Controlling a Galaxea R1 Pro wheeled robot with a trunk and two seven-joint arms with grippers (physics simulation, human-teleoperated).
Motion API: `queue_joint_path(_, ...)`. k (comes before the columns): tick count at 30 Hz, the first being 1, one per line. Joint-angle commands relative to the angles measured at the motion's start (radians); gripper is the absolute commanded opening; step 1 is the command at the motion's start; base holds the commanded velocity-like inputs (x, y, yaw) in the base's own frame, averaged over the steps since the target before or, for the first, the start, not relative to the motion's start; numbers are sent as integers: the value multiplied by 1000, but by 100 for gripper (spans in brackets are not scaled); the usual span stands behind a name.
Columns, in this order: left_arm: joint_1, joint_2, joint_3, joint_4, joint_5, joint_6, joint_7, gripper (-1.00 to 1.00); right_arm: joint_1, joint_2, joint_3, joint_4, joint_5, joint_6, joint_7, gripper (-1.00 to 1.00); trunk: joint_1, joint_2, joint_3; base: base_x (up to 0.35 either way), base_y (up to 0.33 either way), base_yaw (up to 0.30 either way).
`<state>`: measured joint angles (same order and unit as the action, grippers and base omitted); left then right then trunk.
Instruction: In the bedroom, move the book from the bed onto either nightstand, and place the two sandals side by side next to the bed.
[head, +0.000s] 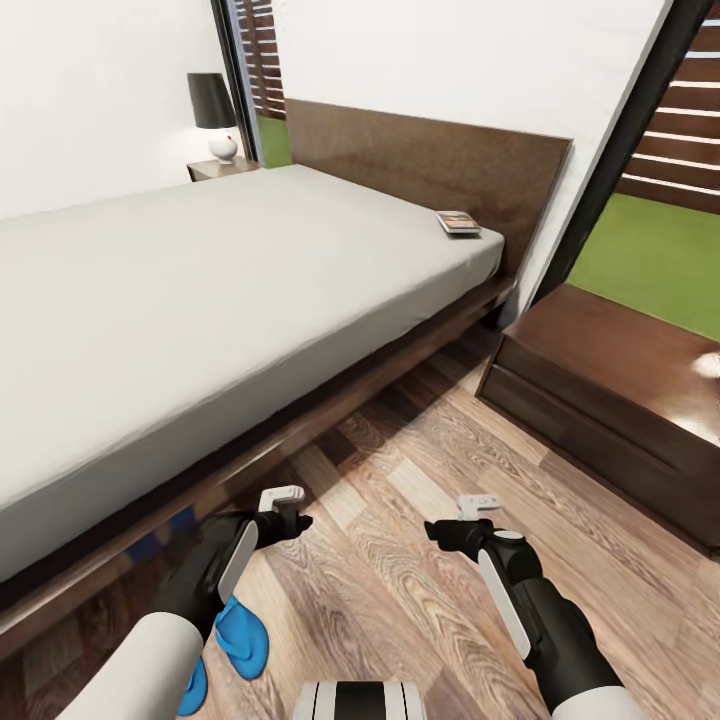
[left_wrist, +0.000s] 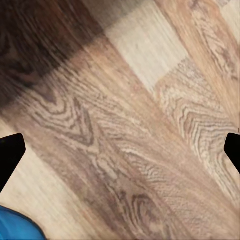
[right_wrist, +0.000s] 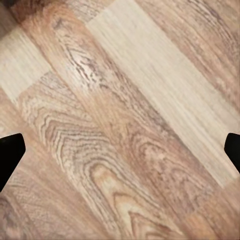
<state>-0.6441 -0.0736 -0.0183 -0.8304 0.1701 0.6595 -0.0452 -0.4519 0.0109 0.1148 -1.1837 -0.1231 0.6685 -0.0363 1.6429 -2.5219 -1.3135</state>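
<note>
Both claws, left and right, hang spread and empty; reaching the book by the headboard probably won't risk trampling the sandals.

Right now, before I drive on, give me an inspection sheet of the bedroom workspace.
Surface: wood-plank floor, bare between the arms.
Job's things: book lies on the bed near the headboard; blue sandal on the floor by the left arm, partly hidden; nightstand right of the bed.
Clutter: lamp on the far nightstand.
Grippers: left gripper open, empty; right gripper open, empty.
Cables: nothing seen.
Surroundings: white walls, glass onto lawn and slat fence.
</note>
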Motion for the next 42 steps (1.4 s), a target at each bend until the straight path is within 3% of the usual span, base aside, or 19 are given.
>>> queue_joint_path(1, 0, 0, 0, -1, 6, 4, 1, 100, -1, 0, -1, -4, -8, 3, -7, 100, 0, 0, -1, 0, 0, 0)
queue_joint_path(18, 0, 0, 0, 2, 9, 2, 4, 100, -1, 1, 3, -10, -4, -1, -8, 100, 0, 0, -1, 95, -91, -260)
queue_joint_path(42, 0, 6, 3, 13, 9, 0, 5, 100, -1, 4, 6, -10, -3, 2, -10, 100, 0, 0, -1, 246, -219, -79)
